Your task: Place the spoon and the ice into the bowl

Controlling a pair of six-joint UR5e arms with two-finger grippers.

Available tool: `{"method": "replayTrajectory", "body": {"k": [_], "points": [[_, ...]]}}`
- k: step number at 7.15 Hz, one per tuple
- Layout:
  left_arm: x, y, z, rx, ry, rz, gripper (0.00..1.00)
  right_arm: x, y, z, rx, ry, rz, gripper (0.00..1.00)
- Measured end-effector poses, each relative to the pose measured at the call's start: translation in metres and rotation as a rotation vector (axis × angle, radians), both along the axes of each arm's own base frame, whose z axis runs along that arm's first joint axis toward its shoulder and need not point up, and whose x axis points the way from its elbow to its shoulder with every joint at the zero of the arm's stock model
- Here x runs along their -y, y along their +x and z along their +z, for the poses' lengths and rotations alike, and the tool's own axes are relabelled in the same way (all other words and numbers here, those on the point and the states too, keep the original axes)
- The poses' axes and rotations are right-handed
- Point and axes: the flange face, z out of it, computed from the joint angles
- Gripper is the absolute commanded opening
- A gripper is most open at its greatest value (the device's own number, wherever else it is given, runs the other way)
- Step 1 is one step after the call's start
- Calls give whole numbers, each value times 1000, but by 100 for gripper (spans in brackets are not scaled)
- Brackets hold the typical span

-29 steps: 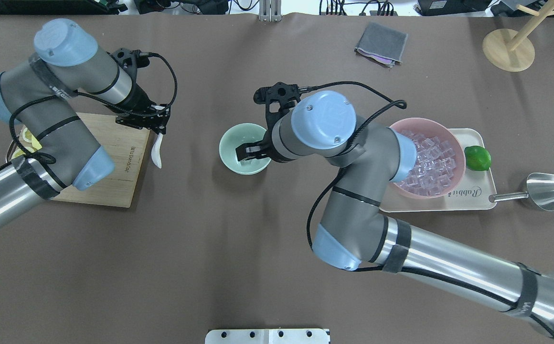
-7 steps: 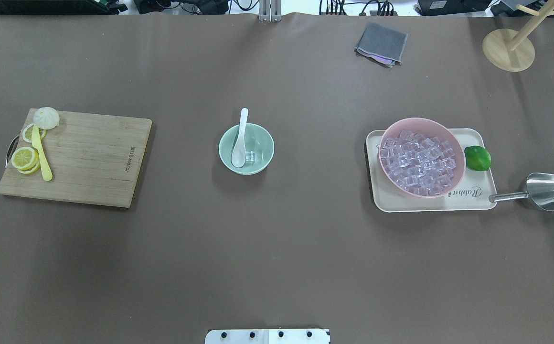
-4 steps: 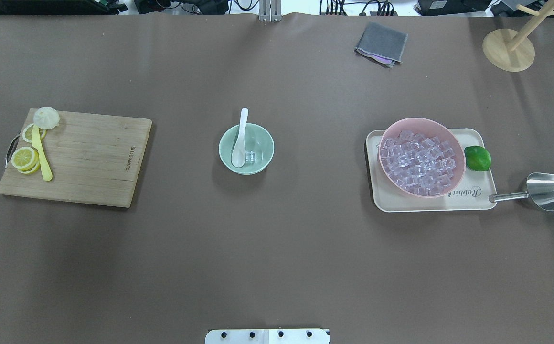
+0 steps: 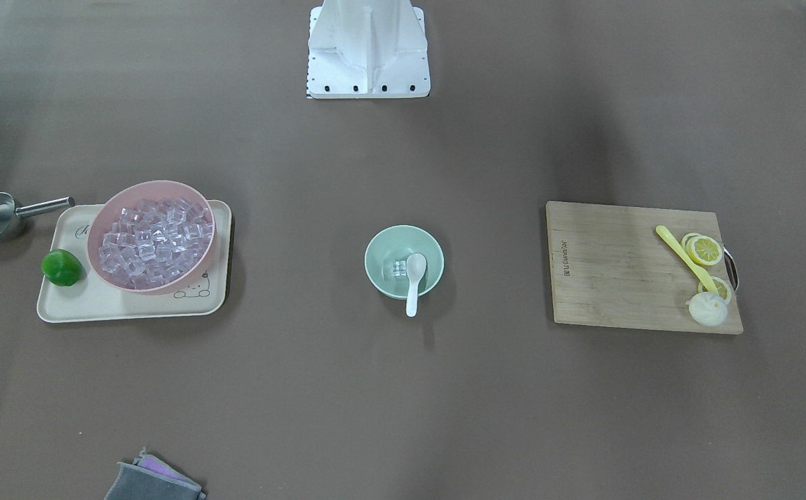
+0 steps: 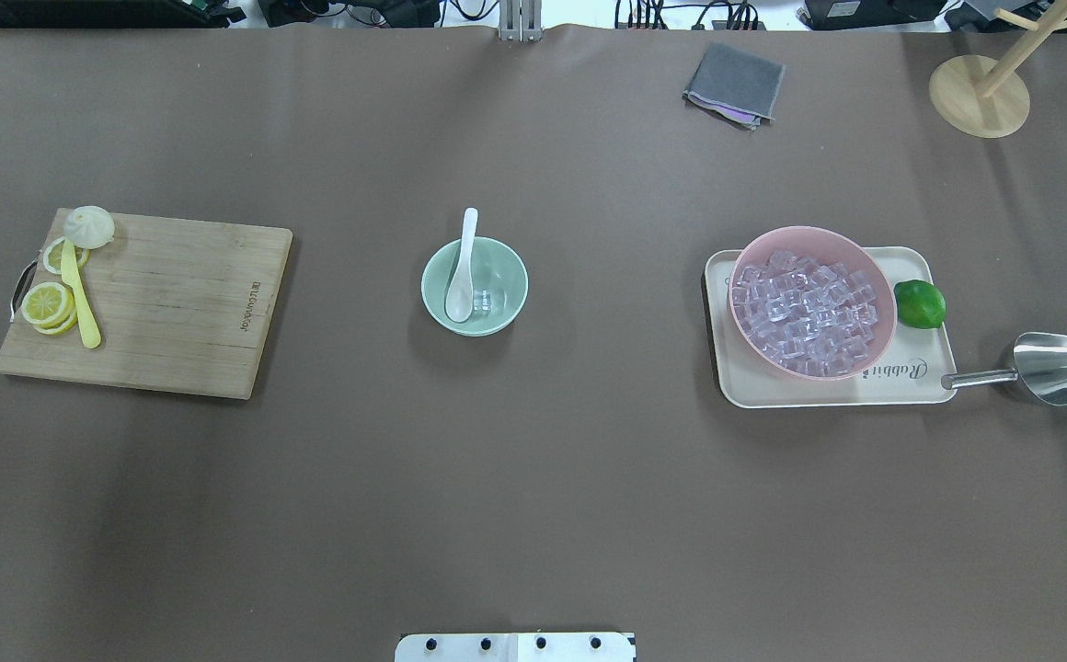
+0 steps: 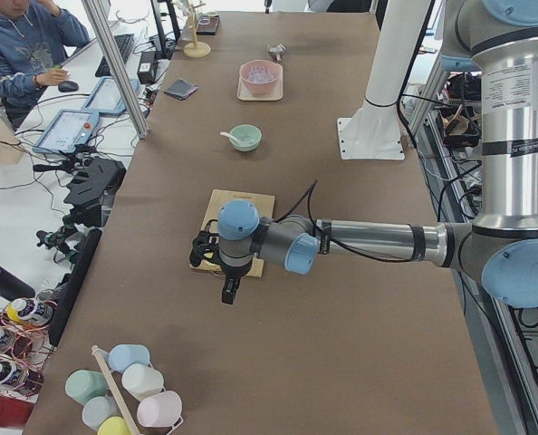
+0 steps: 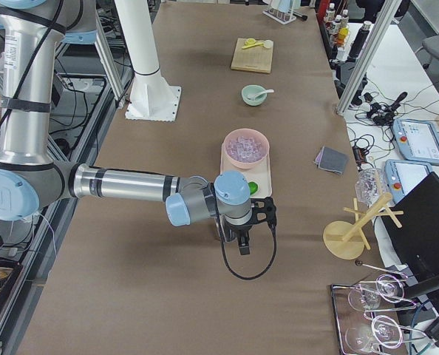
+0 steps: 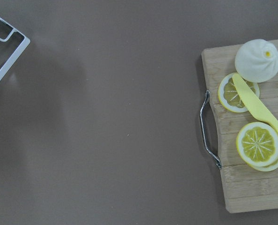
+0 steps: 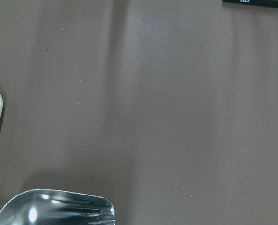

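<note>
Small white short-handled spoon (image 5: pixel 461 279) and clear ice cube (image 5: pixel 483 300) both inside small round mint-green bowl (image 5: pixel 515 276), table centre. Task looks done: keep arms well apart from bowl. Left gripper (image 6: pixel 228 292), right gripper (image 7: pixel 243 246): opening cannot tell.

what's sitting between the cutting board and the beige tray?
Only the mint-green bowl, holding the white spoon and an ice cube. Either side of it, toward the cutting board and the tray, the table is bare. Clearest in the overhead view.
</note>
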Motion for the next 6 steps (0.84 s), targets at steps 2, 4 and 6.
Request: {"method": "replayTrajectory", "body": {"k": [2,4,6], "points": [[-8,-12,11,18,-11,-23,98,1,-1,2,1,-1,-4,100],[-9,-15,14,41,-8,-29,98,-1,-1,8,-2,-10,-7,100],[-9,-14,13,40,-5,-28,98,-4,-1,18,-4,-29,-7,100]]}}
